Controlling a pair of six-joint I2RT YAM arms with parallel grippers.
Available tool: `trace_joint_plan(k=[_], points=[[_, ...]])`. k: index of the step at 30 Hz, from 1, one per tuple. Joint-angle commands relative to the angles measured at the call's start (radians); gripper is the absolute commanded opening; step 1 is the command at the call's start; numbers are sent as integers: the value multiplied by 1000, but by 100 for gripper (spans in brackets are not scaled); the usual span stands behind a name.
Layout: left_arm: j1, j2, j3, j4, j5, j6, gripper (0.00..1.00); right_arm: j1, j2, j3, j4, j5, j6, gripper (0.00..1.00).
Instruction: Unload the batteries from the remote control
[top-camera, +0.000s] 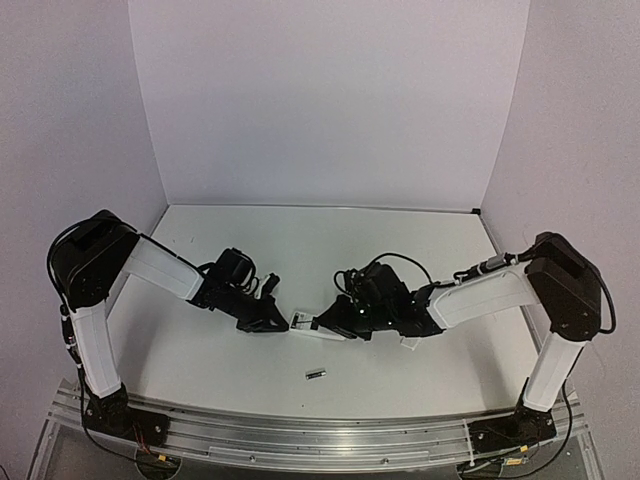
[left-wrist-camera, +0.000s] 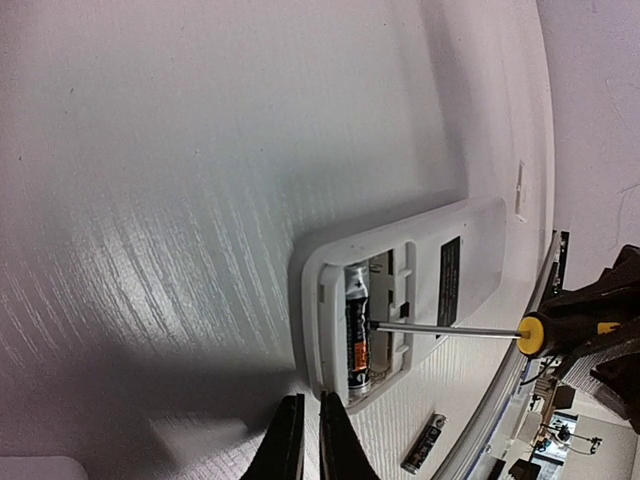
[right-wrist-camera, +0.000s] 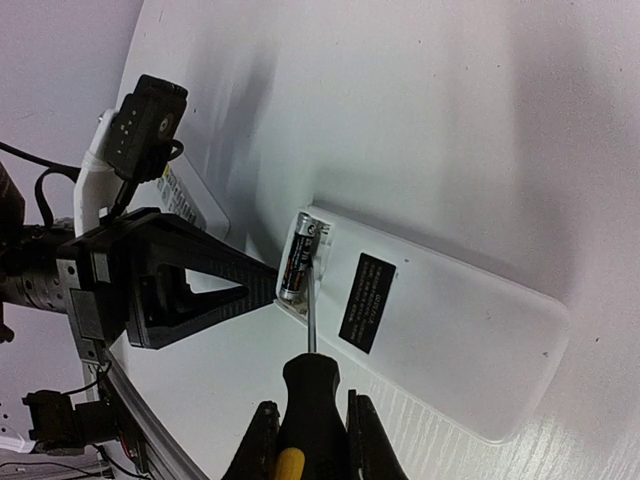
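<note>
Right end effector (right-wrist-camera: 312, 445) grasping screwdriver (right-wrist-camera: 312, 385), tip at battery (right-wrist-camera: 298, 260) lying crosswise; left end effector (left-wrist-camera: 311, 440) clenched empty just beside.

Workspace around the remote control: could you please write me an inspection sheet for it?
Surface: white table.
Job's things: remote control back up, compartment open; seated battery inside; loose battery on the table.
Clutter: flat white piece beyond the left end effector.
End effectors: left shut, empty, at the remote's end; right end effector shut on the screwdriver, tip in the compartment.
Cables: black loops at the wrists.
Surroundings: white walls; metal rail.
</note>
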Motion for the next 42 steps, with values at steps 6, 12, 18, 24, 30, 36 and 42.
trace_joint_plan(k=[6,12,18,24,30,36,42], points=[[-20,31,-52,47,43,-27,6,-5,97,-110,230,65,206,0],[-20,11,-48,33,23,-22,6,-4,173,-109,464,-50,341,0],[-20,4,-46,23,6,-19,6,-3,192,-63,583,-189,433,0],[-20,-14,-53,25,-8,-20,5,-3,211,-53,701,-201,457,0],[-20,-80,-89,42,-19,-22,8,-3,245,-17,784,-225,501,0],[-20,-264,-145,-20,-95,-21,26,-4,221,-46,696,-184,452,0],[-20,-452,-158,-166,-220,-14,42,-3,154,-94,612,-119,377,0]])
